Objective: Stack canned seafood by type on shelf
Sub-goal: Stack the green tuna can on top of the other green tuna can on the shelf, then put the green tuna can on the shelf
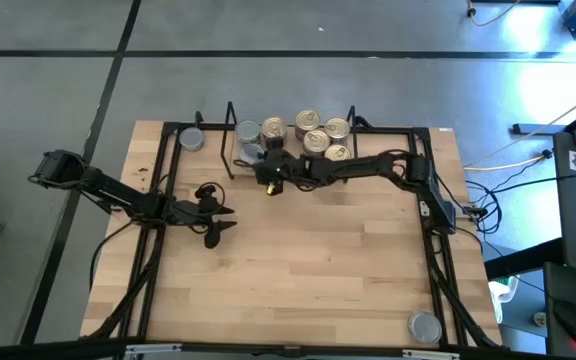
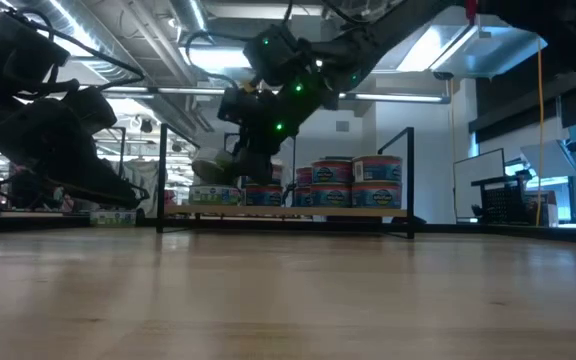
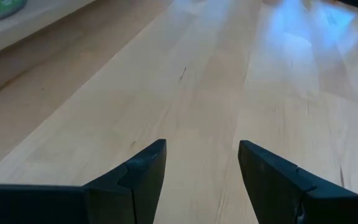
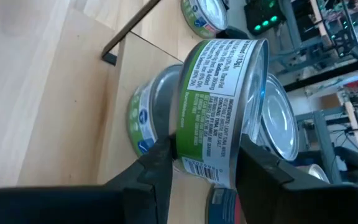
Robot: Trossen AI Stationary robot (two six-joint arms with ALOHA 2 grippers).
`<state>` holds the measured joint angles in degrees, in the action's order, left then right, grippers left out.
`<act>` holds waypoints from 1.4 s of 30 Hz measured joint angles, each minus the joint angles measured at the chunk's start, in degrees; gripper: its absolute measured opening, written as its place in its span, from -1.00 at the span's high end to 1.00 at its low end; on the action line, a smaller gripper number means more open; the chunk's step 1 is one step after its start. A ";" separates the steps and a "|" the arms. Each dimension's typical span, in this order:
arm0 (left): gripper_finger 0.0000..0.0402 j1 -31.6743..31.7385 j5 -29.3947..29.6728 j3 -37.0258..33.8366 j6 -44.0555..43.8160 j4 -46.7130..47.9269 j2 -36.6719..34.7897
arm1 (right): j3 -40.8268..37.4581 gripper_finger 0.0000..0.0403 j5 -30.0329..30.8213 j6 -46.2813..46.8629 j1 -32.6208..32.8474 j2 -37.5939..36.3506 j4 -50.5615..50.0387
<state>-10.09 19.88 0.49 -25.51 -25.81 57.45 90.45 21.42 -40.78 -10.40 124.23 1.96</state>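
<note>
Over the wire shelf (image 1: 230, 140), right claw (image 4: 197, 165) grips a round tin (image 4: 219, 112).

Green-labelled tin (image 4: 219, 102) hung tilted in right pincer (image 4: 197, 163) above silver-lidded tin (image 4: 149, 112) on shelf (image 1: 230, 140); gold-lidded tins (image 1: 313, 130) clustered alongside.

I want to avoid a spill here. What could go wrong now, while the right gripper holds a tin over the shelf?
1. The right gripper holds the green-label tin on its side, so it may land tilted on the silver-lid tin below.
2. The shelf wire frame stands close, so the arm could bump it.
3. The gold-lid tins crowd nearby and might get knocked.
</note>
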 joint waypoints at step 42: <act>0.00 -0.87 -1.62 7.11 1.04 10.08 -0.11 | 0.12 -0.30 2.11 10.68 9.31 -11.12 -19.14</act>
<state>-10.96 18.26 7.61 -24.47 -15.73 57.34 90.57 23.53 -30.11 -1.09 113.10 -17.18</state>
